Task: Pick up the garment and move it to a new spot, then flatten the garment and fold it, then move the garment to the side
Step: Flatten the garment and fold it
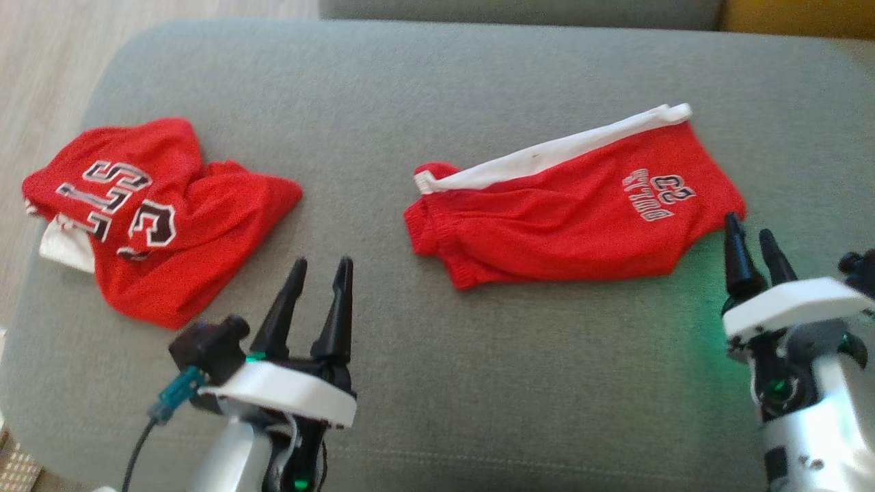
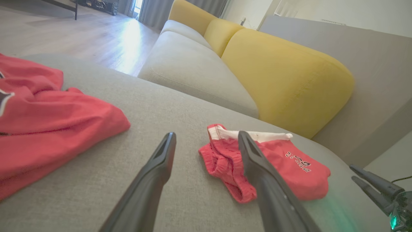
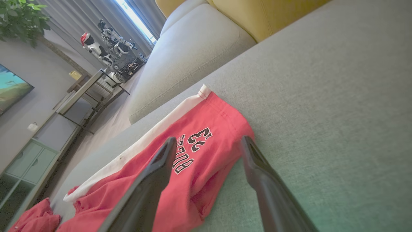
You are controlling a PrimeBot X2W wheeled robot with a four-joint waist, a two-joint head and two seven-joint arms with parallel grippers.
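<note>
A pair of red shorts [image 1: 567,219] with a white side stripe and dark lettering lies roughly flat, folded over, on the grey sofa cushion [image 1: 478,383], right of centre. A second red garment, a crumpled jersey [image 1: 150,212] with large letters, lies at the cushion's left end. My right gripper [image 1: 752,236] is open, its fingertips just off the shorts' near right corner; in the right wrist view this gripper [image 3: 207,143] hovers over the lettered end of the shorts [image 3: 212,112]. My left gripper [image 1: 321,270] is open and empty over bare cushion between the two garments.
In the left wrist view the jersey [image 2: 48,129] is to the left and the shorts [image 2: 289,167] to the right, with yellow back cushions [image 2: 283,71] beyond. Wooden floor [image 1: 41,55] lies past the cushion's left edge. A shelf unit [image 3: 38,151] stands across the room.
</note>
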